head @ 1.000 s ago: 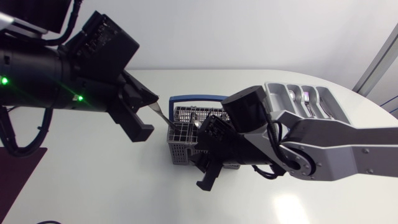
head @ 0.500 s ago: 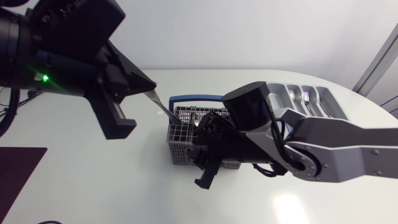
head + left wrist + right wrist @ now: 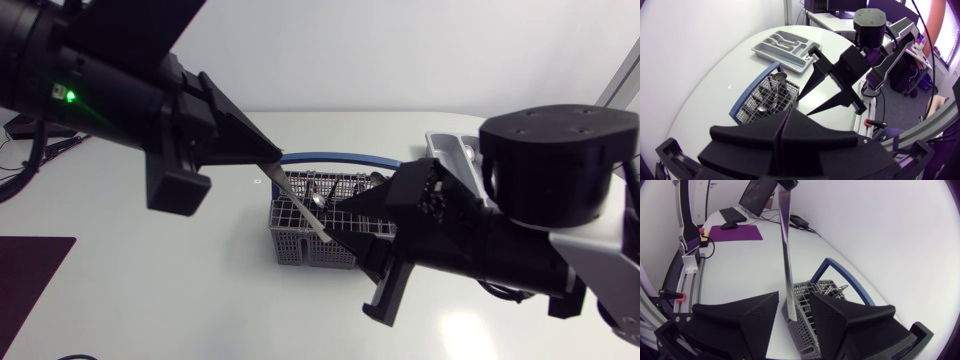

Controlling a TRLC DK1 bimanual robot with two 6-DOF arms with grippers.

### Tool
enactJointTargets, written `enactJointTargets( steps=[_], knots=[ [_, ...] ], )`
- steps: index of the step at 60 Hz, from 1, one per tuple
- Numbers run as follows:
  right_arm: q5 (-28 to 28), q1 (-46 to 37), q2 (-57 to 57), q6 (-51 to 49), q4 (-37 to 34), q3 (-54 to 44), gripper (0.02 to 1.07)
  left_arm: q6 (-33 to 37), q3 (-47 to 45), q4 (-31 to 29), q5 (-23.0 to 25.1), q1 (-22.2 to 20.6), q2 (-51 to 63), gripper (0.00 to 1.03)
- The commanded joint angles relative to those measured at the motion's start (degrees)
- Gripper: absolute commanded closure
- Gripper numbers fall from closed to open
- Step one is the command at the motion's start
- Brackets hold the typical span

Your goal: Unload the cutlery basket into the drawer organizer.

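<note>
Our left end effector (image 3: 268, 160) pinches one end of the knife (image 3: 300, 203), now lifted out of the basket (image 3: 292, 250) below it. Our right end effector (image 3: 794, 302) has risen, spread wide around the knife's free end, not squeezing yet. We think a hand-over comes next, then the drawer organizer (image 3: 765, 50)

The desk (image 3: 180, 300) is plain white and smooth, rounded at its far right corner. A dark purple mat (image 3: 28, 290) lies flat at its left edge.

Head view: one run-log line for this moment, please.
left gripper: shut on knife, held over basket | right gripper: jaws open either side of knife's lower end
</note>
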Motion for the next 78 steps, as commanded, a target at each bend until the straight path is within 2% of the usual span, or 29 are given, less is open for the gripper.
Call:
enactJointTargets(
  steps=[1, 21, 40, 51, 74, 78],
  knots=[
    [0.9, 0.9, -2.3, -1.3, -1.2, -1.9, 0.58, -0.8, 2.8, -0.4, 2.2, 0.6, 1.3, 1.00],
    [1.7, 4.4, -3.3, 0.1, -1.0, -2.7, 0.57, -1.7, 2.3, 0.6, 4.2, -0.7, 3.8, 1.00],
    [1.8, 4.6, 2.5, 0.0, 4.4, -1.9, 0.58, -3.2, 4.2, 0.8, 4.1, -3.1, 5.5, 1.00],
    [1.8, 4.5, 2.9, -0.1, 3.8, -1.5, 0.74, -3.0, 4.3, 0.4, 4.1, -2.8, 5.6, 1.00],
    [2.0, 3.6, 0.8, -0.2, 1.0, -0.3, 0.76, -2.4, 3.3, 0.1, 4.1, -2.4, 5.0, 1.00],
    [2.1, 3.6, 0.5, -0.4, 0.3, 0.2, 0.82, -2.3, 3.4, 0.1, 4.1, -2.4, 5.0, 1.00]
  ],
)
